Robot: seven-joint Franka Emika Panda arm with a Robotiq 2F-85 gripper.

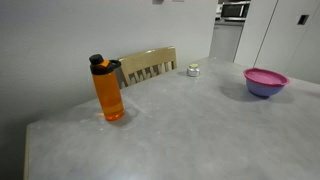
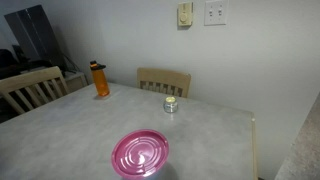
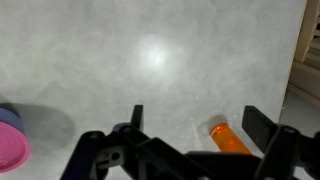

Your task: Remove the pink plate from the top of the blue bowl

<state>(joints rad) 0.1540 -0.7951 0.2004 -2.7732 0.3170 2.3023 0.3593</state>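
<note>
Gripper (image 3: 195, 118): in the wrist view it is filling the bottom of the frame, nearest the lens, and is hanging above the table with its jaws spread wide, gripping nothing.
Fingers (image 3: 137, 116): two dark fingers are pointing up into the frame, with bare tabletop showing between them.
Pink plate (image 2: 140, 153): it is lying level on top of the blue bowl, close to the near edge of the table in an exterior view. From another angle (image 1: 266, 76) it is sitting by the table's right edge. In the wrist view (image 3: 10, 150) it is peeking in at the lower left, well apart from the fingers.
Blue bowl (image 1: 264, 89): it is standing upright under the plate, whose rim is covering its mouth. From above, the plate is partly hiding it.
Table (image 1: 200, 130): a pale grey, mottled top is carrying everything.
Orange bottle (image 1: 109, 95): it is standing upright with a dark cap near a far corner (image 2: 100, 80). In the wrist view it is showing beside the right finger (image 3: 230, 137).
Small jar (image 2: 171, 104): it is sitting near the far edge, just in front of a wooden chair (image 2: 164, 80).
</note>
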